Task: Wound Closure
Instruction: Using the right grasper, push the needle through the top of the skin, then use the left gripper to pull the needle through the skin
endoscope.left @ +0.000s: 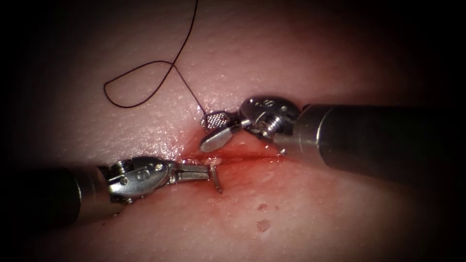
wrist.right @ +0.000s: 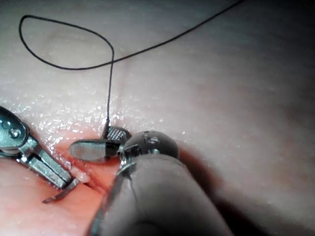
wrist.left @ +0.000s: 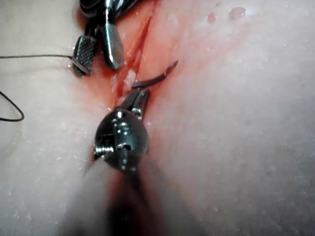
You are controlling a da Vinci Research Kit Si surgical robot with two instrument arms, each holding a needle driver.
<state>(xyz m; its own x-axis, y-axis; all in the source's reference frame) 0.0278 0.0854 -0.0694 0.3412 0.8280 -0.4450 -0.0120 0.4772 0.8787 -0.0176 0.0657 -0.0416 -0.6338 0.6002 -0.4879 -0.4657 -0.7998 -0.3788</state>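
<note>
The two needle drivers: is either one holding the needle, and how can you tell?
Neither: the left tool's shut jaws are just short of the needle beside the cut. The right tool stands open, holding nothing.

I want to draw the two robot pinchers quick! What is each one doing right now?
Left tool: shut just short of the needle, just below the cut.
Right tool: jaws open, holding nothing, beside the thread above the cut.

Pale tissue (endoscope.left: 310, 58) with a reddened cut (endoscope.left: 238, 156), dark thread (endoscope.left: 141, 82) looped across it
</note>
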